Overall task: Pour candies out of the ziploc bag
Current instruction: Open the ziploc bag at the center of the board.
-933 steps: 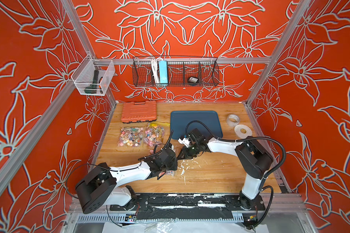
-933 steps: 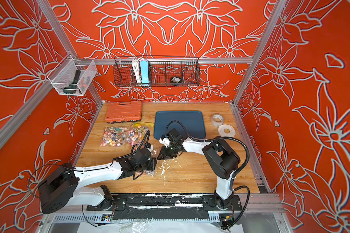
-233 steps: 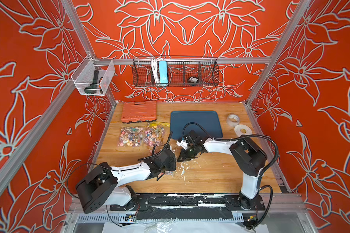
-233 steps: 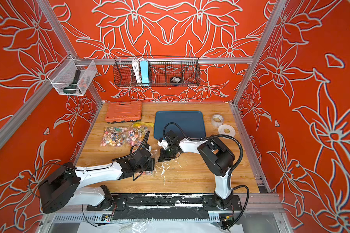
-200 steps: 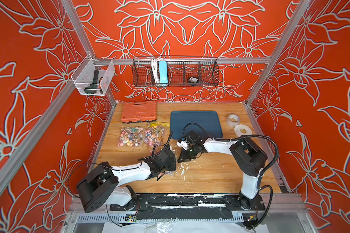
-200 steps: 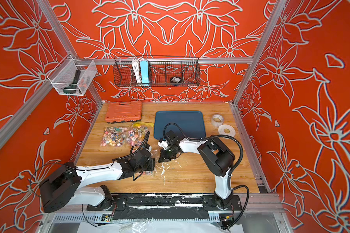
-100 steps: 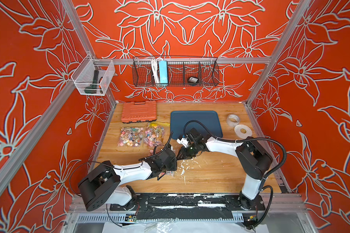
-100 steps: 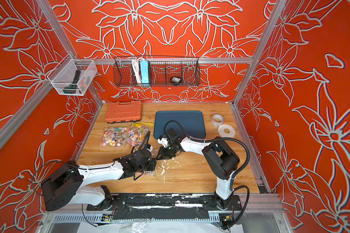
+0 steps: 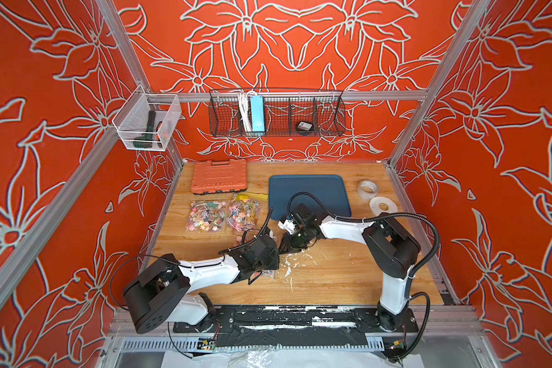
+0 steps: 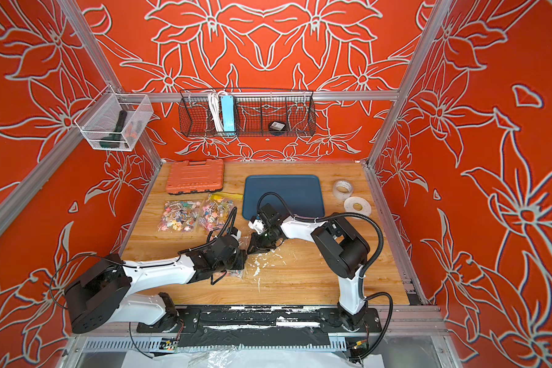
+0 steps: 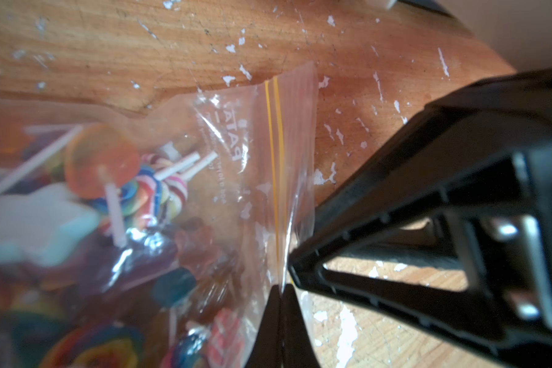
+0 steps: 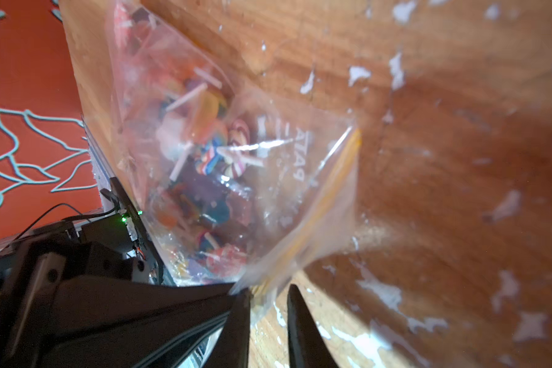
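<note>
The left end effector (image 11: pixel 280 294) was clenched on the bag (image 11: pixel 233 178) at its zip edge (candies (image 11: pixel 102 159) inside), near the worktop (image 9: pixel 332 280) middle. The right end effector (image 12: pixel 266 313) stood released, straddling that edge.

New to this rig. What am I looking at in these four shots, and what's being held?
These are two white-and-black robot arms, the left arm and the right arm, mounted at the near edge of a wooden table. Two pictures look down on the whole scene from overhead. The other two come from a camera on each wrist.

On the table lie an orange plastic case, a dark blue tray, two tape rolls and two flat bags of lollipops.

The left gripper is shut on the yellow-striped zip edge of a clear ziploc bag. That bag holds small multicoloured lollipops on white sticks. The right gripper has its jaws apart around the same edge and shows no clear grip.
</note>
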Controlling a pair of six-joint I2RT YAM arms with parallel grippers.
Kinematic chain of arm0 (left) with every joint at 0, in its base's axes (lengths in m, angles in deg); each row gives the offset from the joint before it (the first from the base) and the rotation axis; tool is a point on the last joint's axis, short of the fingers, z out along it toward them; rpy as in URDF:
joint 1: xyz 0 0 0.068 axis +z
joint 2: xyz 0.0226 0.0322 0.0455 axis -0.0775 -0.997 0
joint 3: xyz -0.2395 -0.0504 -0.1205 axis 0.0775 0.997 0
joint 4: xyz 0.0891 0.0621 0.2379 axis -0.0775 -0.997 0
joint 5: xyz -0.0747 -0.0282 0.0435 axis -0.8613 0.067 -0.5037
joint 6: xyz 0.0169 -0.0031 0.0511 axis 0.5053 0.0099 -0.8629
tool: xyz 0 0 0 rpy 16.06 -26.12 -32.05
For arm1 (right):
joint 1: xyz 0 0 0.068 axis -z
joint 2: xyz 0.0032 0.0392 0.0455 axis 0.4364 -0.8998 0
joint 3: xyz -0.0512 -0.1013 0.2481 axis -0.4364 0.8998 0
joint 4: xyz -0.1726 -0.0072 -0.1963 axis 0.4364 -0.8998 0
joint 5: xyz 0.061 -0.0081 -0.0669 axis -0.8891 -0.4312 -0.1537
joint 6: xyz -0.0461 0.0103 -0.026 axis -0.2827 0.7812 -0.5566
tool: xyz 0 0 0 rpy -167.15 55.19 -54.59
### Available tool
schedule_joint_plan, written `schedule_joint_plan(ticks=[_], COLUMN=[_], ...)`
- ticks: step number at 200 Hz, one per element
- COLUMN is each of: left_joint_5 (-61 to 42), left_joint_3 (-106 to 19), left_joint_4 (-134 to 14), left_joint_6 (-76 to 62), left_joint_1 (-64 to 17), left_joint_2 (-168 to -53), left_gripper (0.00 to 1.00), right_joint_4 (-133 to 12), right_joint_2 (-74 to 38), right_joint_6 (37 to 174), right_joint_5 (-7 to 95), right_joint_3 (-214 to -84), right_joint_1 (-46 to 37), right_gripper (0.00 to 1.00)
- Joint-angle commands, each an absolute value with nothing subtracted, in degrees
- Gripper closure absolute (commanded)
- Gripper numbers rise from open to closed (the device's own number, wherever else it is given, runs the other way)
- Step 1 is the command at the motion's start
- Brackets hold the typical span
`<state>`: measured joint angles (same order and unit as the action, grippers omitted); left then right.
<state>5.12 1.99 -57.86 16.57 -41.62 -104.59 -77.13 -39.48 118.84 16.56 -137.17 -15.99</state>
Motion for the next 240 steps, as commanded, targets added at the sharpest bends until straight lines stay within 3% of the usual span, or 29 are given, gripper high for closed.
schedule_joint_plan(ticks=[1, 81, 182, 200, 223, 240], left_joint_5=[4.5, 5.3, 4.8, 4.7, 4.5, 4.7], left_joint_3=[2.4, 2.7, 3.1, 3.1, 3.0, 3.1], left_joint_4=[-57.1, -57.5, -56.7, -56.6, -56.5, -56.7], left_joint_6=[16.9, 17.0, 17.1, 17.1, 17.1, 17.1], left_joint_1=[-41.3, -41.3, -41.3, -41.3, -41.3, -41.3], left_joint_2=[-104.9, -103.9, -104.0, -103.9, -103.9, -103.8], left_gripper=[1.00, 1.00, 1.00, 1.00, 1.00, 1.00], right_joint_4=[-78.4, -78.4, -76.8, -76.4, -75.8, -75.6], right_joint_2=[-41.1, -42.0, -42.9, -43.3, -43.6, -43.5], right_joint_6=[119.5, 120.1, 121.9, 122.1, 122.5, 122.7], right_joint_5=[18.8, 19.3, 16.8, 16.6, 16.6, 16.7], right_joint_3=[-138.9, -138.9, -139.8, -140.0, -139.9, -139.7], right_joint_1=[-16.5, -16.5, -16.8, -16.9, -17.2, -17.2], right_gripper=[0.77, 0.86, 0.83, 0.87, 1.00, 1.00])
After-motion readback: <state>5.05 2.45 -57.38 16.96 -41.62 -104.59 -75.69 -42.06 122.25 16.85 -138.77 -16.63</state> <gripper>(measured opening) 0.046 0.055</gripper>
